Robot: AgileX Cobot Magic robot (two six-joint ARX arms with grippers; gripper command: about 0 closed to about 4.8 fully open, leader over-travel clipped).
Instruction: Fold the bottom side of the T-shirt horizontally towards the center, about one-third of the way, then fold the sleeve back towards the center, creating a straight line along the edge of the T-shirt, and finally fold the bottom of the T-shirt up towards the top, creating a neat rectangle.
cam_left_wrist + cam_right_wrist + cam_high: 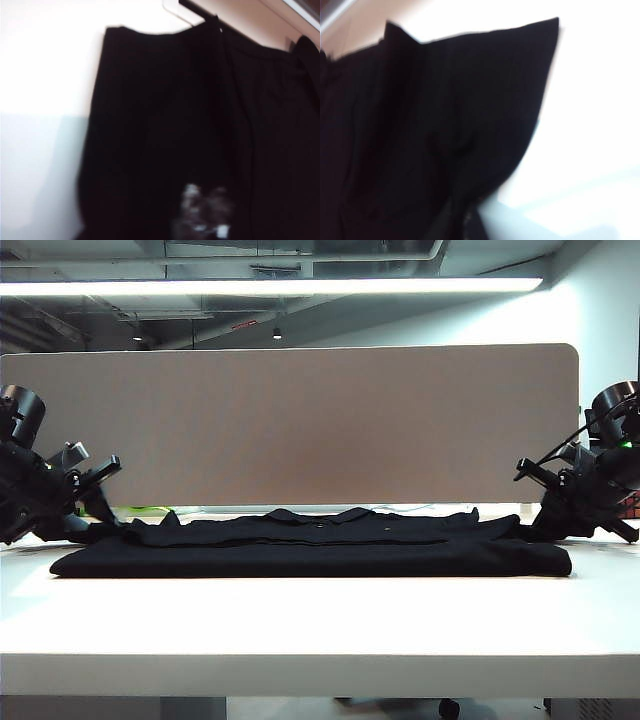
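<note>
The T-shirt [310, 545] lies flat mid-frame on the bench [300, 620]. Left hand [95, 502] and right hand [535, 508] sit at its ends; the right grip is closing on the cloth, while the left one cannot be told. Uneven pinches could skew the fold.

Both wrist views are blurred. In the left one, the left end effector [205, 212] is only a grey smear against the T-shirt [165, 130], its opening unreadable. The right end effector [545, 525] sinks into black cloth; the frame edges crop both arms.
</note>
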